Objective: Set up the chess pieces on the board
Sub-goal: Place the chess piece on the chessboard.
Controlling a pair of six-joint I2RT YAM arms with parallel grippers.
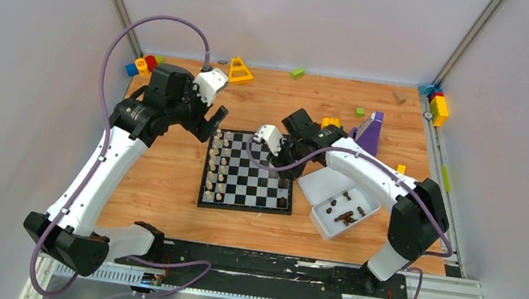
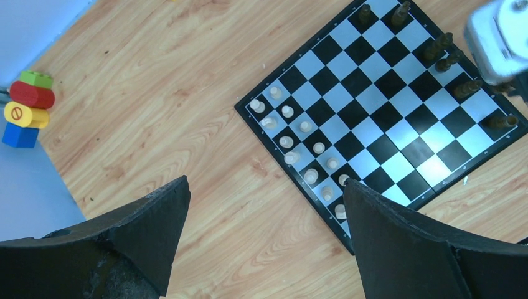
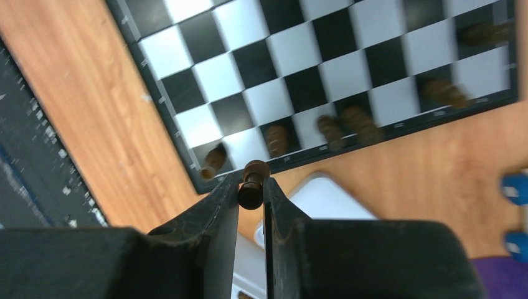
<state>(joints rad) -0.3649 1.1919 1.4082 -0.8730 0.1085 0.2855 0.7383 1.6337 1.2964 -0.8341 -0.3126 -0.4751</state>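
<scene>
The board (image 1: pixel 248 172) is a flat square of glossy black and pale grey checks inside a thin black rim, lying on the wood-grain tabletop (image 1: pixel 168 176); small marks along its rim are too blurred to read. Rounded cream chessmen (image 2: pixel 305 146) stand in two rows along one edge of the board, and turned dark chessmen (image 2: pixel 445 53) stand along the opposite edge. The left claw (image 2: pixel 266 184), with matte black wedge-shaped fingers, hangs wide apart above the board's cream side. The right claw (image 3: pixel 250 182) is clamped on a dark brown knob-topped piece (image 3: pixel 252 187) over the board's dark edge. Beside that edge sits a white rectangular tray (image 1: pixel 319 223) holding more dark pieces. Beyond the cream side, a stack of toy blocks (image 2: pixel 28 109) includes a yellow block (image 2: pixel 17 114) bearing a red barred circle.
</scene>
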